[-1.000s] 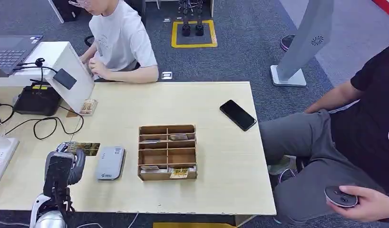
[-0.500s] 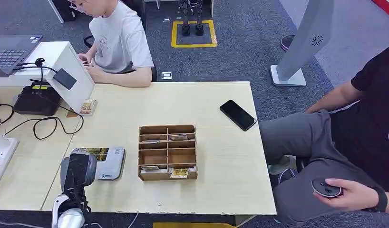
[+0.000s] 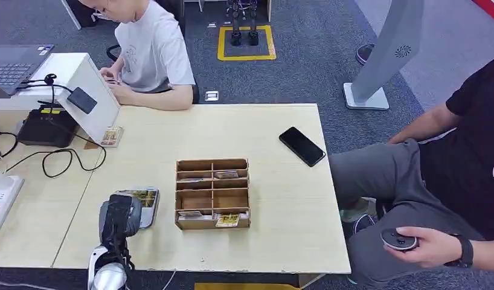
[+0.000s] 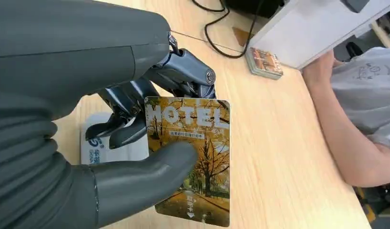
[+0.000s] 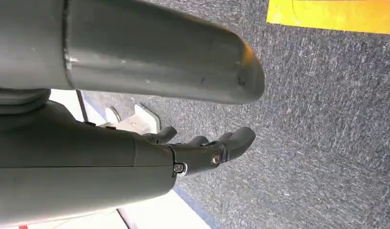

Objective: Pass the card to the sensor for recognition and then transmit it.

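Care matters here: our left hand (image 4: 136, 143) pinches the hotel card (image 4: 195, 157) between thumb and fingers right over the grey card reader (image 3: 149, 208), so we keep it flat and low.

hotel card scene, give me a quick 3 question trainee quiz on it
1. True or false: the left robot hand holds the hotel card.
2. The card hangs over which thing? A) black phone B) grey card reader C) wooden organizer
3. Fill in: the black phone lies on the ____.

Key: 1 true. 2 B, the grey card reader, beside the wooden organizer. 3 table.
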You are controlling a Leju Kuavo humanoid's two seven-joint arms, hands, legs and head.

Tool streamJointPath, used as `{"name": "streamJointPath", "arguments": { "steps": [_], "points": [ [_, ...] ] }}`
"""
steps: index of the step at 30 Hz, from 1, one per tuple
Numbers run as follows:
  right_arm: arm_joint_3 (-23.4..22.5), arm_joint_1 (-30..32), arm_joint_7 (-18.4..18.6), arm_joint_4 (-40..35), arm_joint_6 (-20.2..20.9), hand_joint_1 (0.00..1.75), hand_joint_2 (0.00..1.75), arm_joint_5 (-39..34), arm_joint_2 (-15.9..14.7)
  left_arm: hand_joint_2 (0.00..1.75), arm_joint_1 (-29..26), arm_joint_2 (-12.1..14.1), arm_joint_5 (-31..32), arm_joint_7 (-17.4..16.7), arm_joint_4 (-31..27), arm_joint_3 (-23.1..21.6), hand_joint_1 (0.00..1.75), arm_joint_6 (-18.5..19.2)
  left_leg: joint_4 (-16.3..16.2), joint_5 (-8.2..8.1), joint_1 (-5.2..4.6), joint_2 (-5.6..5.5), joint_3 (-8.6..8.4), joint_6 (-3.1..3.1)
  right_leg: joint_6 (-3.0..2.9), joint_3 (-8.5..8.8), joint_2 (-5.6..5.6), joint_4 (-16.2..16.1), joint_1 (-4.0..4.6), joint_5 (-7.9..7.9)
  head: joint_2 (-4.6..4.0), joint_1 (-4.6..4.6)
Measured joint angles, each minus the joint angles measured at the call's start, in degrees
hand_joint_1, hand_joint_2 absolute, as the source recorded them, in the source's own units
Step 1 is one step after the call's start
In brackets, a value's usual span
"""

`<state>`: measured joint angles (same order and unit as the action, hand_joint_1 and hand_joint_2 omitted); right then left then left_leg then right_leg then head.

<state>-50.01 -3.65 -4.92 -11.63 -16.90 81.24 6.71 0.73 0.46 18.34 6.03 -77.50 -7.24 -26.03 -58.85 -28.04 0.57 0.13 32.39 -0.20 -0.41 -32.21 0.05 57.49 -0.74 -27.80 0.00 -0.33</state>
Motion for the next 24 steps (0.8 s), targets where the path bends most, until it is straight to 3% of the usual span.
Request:
{"name": "streamJointPath", "arguments": {
  "steps": [10, 24],
  "points": [
    [0.04, -0.18, 0.50, 0.00, 0.68, 0.00, 0.00, 0.61, 0.00, 1.75, 2.85, 0.37, 2.58, -0.70, 5.31, -0.11, 1.75, -4.53, 0.00, 0.00, 0.01, 0.00, 0.00, 0.00, -0.01, 0.00, 0.00, 0.00, 0.00, 0.00, 0.00, -0.02],
    [0.85, -0.23, 0.68, 0.02, 0.72, 0.00, 0.00, 1.14, 0.00, 1.75, 4.37, 1.20, 4.57, -1.36, 10.56, 2.89, 1.75, -5.32, 0.00, 0.00, 0.00, -0.01, 0.01, 0.00, -0.01, 0.01, 0.00, 0.01, 0.00, 0.01, 0.00, 0.00]
  ]
}}
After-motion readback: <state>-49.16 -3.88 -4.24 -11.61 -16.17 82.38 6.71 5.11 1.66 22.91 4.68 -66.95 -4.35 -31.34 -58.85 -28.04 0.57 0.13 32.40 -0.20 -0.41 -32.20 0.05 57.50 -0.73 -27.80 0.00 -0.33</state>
